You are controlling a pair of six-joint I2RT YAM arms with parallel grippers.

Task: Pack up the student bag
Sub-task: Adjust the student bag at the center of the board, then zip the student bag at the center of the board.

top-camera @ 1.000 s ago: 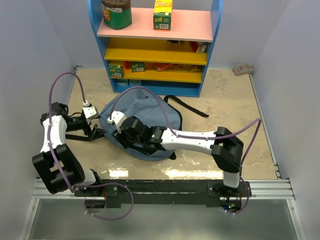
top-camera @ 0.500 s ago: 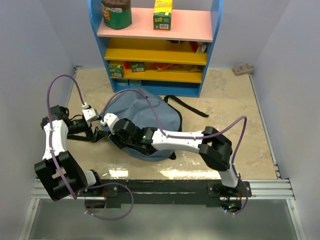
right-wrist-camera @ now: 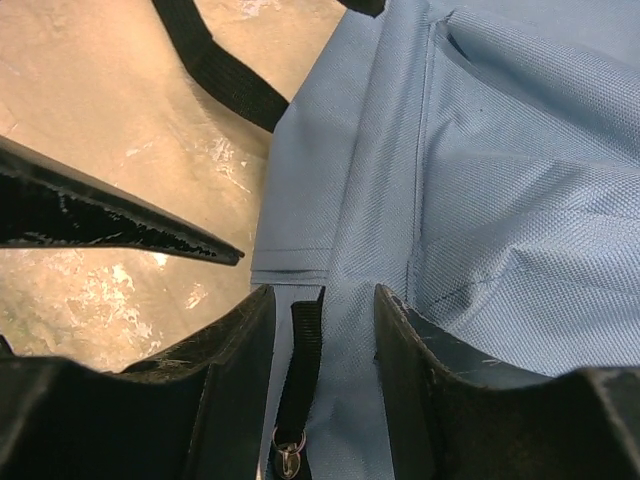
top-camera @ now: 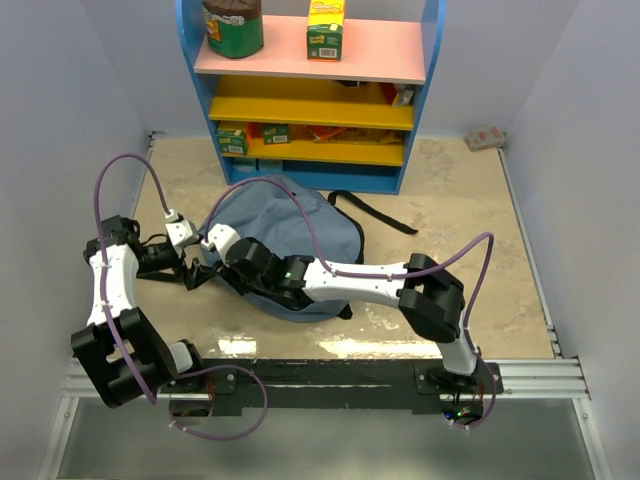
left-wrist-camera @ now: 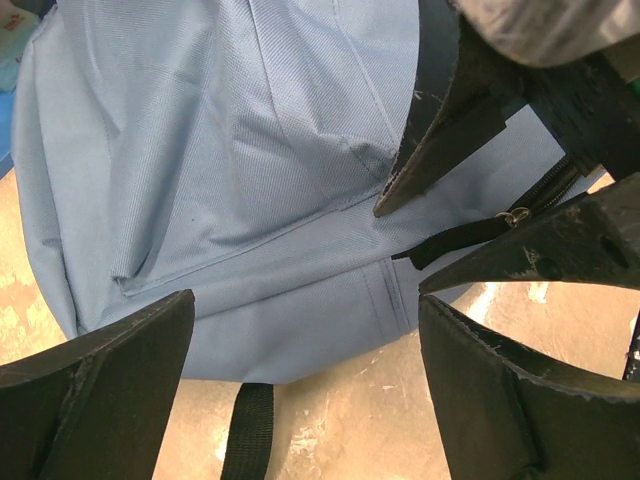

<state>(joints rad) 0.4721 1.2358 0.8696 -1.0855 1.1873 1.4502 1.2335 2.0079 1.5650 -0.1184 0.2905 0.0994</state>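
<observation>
Right arm's reached further left across the bag (top-camera: 300, 222), which lies flat on the table (top-camera: 450, 200); left claw (left-wrist-camera: 305, 310) has backed off, jaws wide apart, empty. Right claw (right-wrist-camera: 322, 300) sits half apart astride the zip tab (right-wrist-camera: 303, 380), not pinching it. I'd centre on the tab, clamp firmly, then pull along the seam.

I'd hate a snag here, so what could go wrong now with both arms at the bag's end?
The right fingers straddle the zipper tab without clamping it; closing may catch only fabric. The left fingers stand open, so nothing pins the soft bag; a pull may drag it. Both sets crowd one corner and could collide.
</observation>
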